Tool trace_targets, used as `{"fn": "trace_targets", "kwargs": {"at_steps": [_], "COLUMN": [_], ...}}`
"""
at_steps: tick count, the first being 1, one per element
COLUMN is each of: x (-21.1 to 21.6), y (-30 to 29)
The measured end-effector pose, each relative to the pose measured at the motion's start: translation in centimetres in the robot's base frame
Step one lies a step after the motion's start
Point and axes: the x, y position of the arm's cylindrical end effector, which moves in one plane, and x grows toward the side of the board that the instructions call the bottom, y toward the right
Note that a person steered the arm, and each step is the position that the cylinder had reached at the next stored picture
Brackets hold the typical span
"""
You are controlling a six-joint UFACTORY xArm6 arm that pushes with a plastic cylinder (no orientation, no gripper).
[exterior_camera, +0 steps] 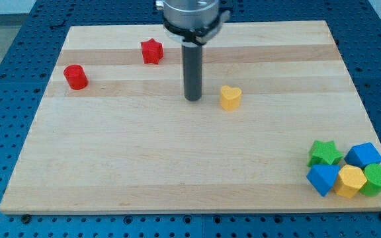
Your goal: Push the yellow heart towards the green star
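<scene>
Tip (192, 98) just left of yellow heart (230, 97), apart.
Green star (325, 153) sits near the worktop's (177, 172) bottom-right corner; no gripper shows, only a rod.

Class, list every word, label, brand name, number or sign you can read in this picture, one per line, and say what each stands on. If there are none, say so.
None: no readable text shows anywhere in this view.
The wooden board, my tip, the yellow heart and the green star all have plain, unmarked surfaces.
</scene>
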Motion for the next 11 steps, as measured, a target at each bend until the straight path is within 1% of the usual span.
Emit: {"fn": "trace_targets", "kwargs": {"at_steps": [1, 2, 3, 5, 6, 7, 8, 9, 10, 11], "x": [-3.1, -5.0, -2.4, 6.6, 7.5, 3.2, 0.5, 2.9, 7.1, 9.0], "y": [2.1, 6.3, 8.6, 10.3, 10.5, 9.1, 7.2, 6.1, 7.1, 9.5]}}
